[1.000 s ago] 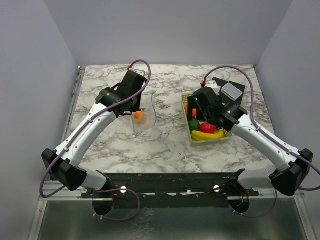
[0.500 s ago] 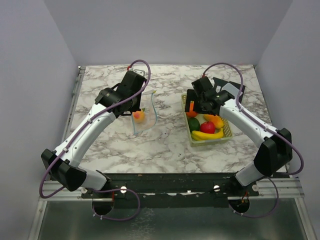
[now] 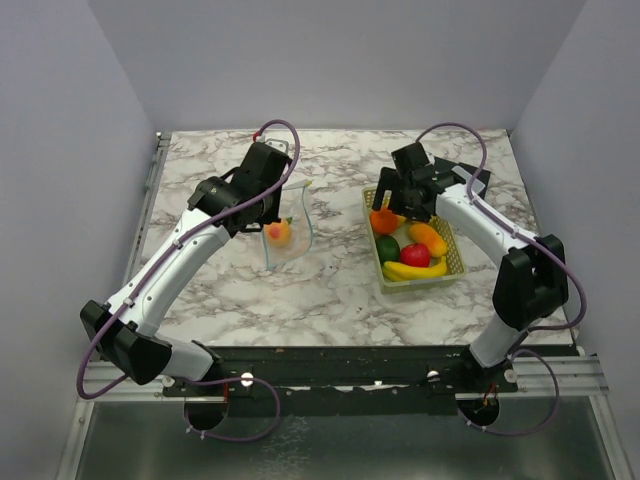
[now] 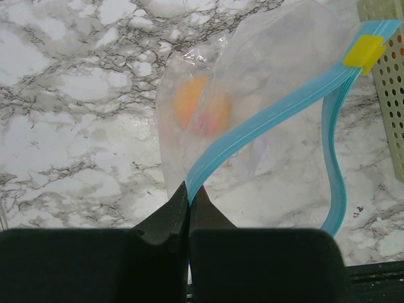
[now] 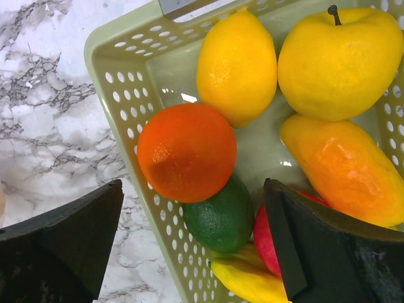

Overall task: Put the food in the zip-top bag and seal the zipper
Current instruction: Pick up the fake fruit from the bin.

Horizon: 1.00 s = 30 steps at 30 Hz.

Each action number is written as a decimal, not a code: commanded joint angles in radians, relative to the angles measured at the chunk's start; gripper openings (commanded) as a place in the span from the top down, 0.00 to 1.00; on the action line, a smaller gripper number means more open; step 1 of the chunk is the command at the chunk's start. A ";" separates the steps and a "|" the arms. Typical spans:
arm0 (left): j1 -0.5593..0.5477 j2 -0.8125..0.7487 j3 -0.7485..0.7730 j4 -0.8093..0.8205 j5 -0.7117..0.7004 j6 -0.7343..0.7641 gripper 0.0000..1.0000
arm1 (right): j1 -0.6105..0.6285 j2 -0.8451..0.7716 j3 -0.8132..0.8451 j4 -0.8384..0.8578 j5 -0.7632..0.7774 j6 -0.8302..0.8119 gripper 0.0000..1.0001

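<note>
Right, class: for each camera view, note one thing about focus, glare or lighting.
Left wrist: the peach-coloured fruit looks hazy through the zip-top bag. Right wrist: crisp focus, faint sheen on the orange and lime. Top external: even, soft light, only faint shadows on the table.

The marbled table (image 3: 330, 290) before me bears a pale green perforated basket (image 3: 425, 281) at three o'clock and the clear zip-top bag (image 3: 300, 245) at nine o'clock, apart.
</note>
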 commanded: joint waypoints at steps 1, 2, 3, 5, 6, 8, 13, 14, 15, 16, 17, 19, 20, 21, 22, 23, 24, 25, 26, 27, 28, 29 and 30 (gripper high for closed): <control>-0.005 -0.027 -0.011 0.017 -0.004 0.001 1.00 | -0.019 0.042 0.044 0.030 -0.048 0.027 0.02; -0.004 -0.028 -0.010 0.017 -0.004 0.002 1.00 | -0.020 0.048 0.043 0.036 -0.054 0.028 0.02; -0.004 -0.030 -0.009 0.018 -0.004 0.002 1.00 | -0.021 0.052 0.042 0.043 -0.061 0.030 0.02; -0.005 -0.032 -0.009 0.015 -0.006 0.002 1.00 | -0.023 0.064 0.041 0.052 -0.072 0.034 0.03; -0.005 -0.032 -0.009 0.015 -0.005 0.001 1.00 | -0.022 0.071 0.041 0.054 -0.076 0.036 0.03; -0.004 -0.034 -0.008 0.013 -0.006 0.000 1.00 | -0.025 0.086 0.040 0.057 -0.082 0.041 0.03; -0.005 -0.037 -0.009 0.011 -0.004 -0.001 1.00 | -0.027 0.114 0.023 0.075 -0.094 0.054 0.04; -0.004 -0.037 -0.009 0.012 -0.004 -0.002 1.00 | -0.027 0.118 0.020 0.078 -0.094 0.055 0.05; -0.005 -0.038 -0.009 0.011 -0.006 -0.001 1.00 | -0.028 0.121 0.014 0.082 -0.093 0.058 0.06; -0.003 -0.039 -0.008 0.010 -0.006 -0.001 1.00 | -0.029 0.123 0.008 0.088 -0.094 0.060 0.07; -0.005 -0.041 -0.008 0.010 -0.006 -0.002 1.00 | -0.030 0.124 0.001 0.092 -0.094 0.063 0.08; -0.004 -0.041 -0.009 0.010 -0.006 -0.002 1.00 | -0.034 0.123 -0.013 0.102 -0.097 0.067 0.11; -0.004 -0.042 -0.010 0.010 -0.006 -0.001 1.00 | -0.034 0.123 -0.019 0.106 -0.098 0.068 0.14; -0.004 -0.041 -0.009 0.009 -0.006 0.000 1.00 | -0.036 0.121 -0.025 0.109 -0.099 0.069 0.17; -0.004 -0.043 -0.011 0.010 -0.006 -0.001 1.00 | -0.036 0.119 -0.029 0.111 -0.099 0.069 0.19; -0.004 -0.043 -0.011 0.009 -0.006 0.000 1.00 | -0.037 0.117 -0.033 0.113 -0.098 0.070 0.22; -0.004 -0.044 -0.011 0.009 -0.006 -0.001 1.00 | -0.037 0.114 -0.037 0.116 -0.098 0.070 0.23; -0.005 -0.044 -0.011 0.009 -0.006 -0.001 1.00 | -0.038 0.113 -0.040 0.117 -0.098 0.070 0.25; -0.004 -0.044 -0.011 0.009 -0.006 -0.002 1.00 | -0.039 0.111 -0.043 0.117 -0.098 0.070 0.27; -0.004 -0.044 -0.011 0.007 -0.006 -0.001 1.00 | -0.040 0.109 -0.047 0.117 -0.098 0.070 0.30; -0.004 -0.045 -0.011 0.009 -0.006 -0.001 1.00 | -0.041 0.107 -0.049 0.116 -0.099 0.069 0.33; -0.005 -0.047 -0.010 0.008 -0.006 -0.002 1.00 | -0.041 0.103 -0.052 0.115 -0.097 0.069 0.36; -0.004 -0.046 -0.009 0.007 -0.004 -0.001 1.00 | -0.041 0.098 -0.056 0.115 -0.094 0.069 0.40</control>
